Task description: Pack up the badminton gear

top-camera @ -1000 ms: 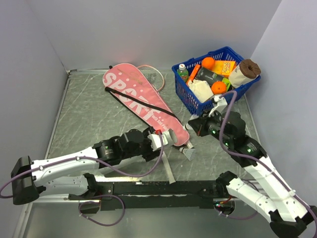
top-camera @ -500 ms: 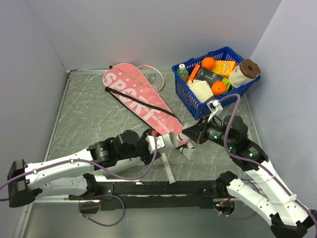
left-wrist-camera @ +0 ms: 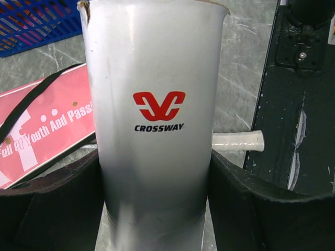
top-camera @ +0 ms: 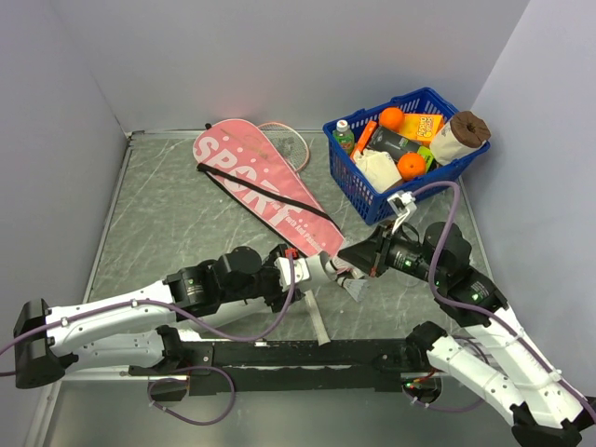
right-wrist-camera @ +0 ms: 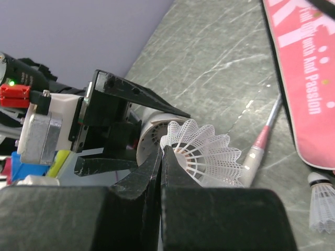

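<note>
My left gripper (left-wrist-camera: 154,209) clamps the white tube (left-wrist-camera: 157,104) between widely spread fingers; my right gripper (right-wrist-camera: 163,151), pinched shut, holds a shuttlecock (right-wrist-camera: 207,157) at the tube's mouth, at 5 o'clock from the pink bag (top-camera: 256,182).

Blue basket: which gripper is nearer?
Right. Right gripper, pinching a shuttlecock, sits just in front of the blue basket; left gripper, around the white tube, is farther left.
</note>
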Tool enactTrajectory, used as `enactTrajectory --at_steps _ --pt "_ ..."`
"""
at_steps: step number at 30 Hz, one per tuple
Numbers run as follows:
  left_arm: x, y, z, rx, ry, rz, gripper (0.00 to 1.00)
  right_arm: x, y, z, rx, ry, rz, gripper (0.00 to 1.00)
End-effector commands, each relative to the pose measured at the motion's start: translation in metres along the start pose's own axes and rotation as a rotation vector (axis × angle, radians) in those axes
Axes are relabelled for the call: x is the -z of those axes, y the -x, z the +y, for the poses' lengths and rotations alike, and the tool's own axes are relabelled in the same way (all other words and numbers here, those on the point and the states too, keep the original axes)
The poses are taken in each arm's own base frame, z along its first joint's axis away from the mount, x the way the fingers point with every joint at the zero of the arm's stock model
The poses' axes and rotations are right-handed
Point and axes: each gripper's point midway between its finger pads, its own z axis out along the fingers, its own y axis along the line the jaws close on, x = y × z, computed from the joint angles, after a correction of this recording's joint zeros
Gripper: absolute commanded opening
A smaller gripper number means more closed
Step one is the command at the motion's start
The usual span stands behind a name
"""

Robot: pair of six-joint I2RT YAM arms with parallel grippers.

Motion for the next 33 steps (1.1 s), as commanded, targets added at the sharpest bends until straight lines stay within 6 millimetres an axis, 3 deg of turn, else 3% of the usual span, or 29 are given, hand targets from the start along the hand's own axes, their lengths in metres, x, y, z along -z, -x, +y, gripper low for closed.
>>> enactTrajectory --at_steps 1,14,19,24,27,28,31,33 --pt "0.004 0.028 -0.005 0.018 -0.023 -0.105 0.12 -0.006 -0.007 0.016 -0.011 0.117 0.014 0.0" --pt "0.015 0.043 -0.005 0.022 -0.022 -0.168 0.12 -0.034 -0.041 0.023 -0.073 0.207 0.138 0.0" --pt "0.021 0.05 -0.006 0.024 -0.027 -0.201 0.13 -0.05 -0.065 0.028 -0.122 0.28 0.211 0.0" --pt "0.026 0.056 -0.007 0.027 -0.033 -0.222 0.13 -0.06 -0.077 0.051 -0.145 0.385 0.285 0.0" --pt "0.029 0.058 -0.007 0.026 -0.035 -0.232 0.13 -0.068 -0.087 0.058 -0.127 0.389 0.337 0.13" --pt "0.03 0.06 -0.007 0.023 -0.033 -0.238 0.13 -0.071 -0.09 0.057 -0.129 0.378 0.351 0.25" --pt "0.031 0.059 -0.008 0.023 -0.035 -0.235 0.14 -0.071 -0.085 0.056 -0.115 0.358 0.34 0.41" --pt "0.032 0.06 -0.009 0.023 -0.035 -0.237 0.14 -0.068 -0.077 0.055 -0.081 0.322 0.316 0.46"
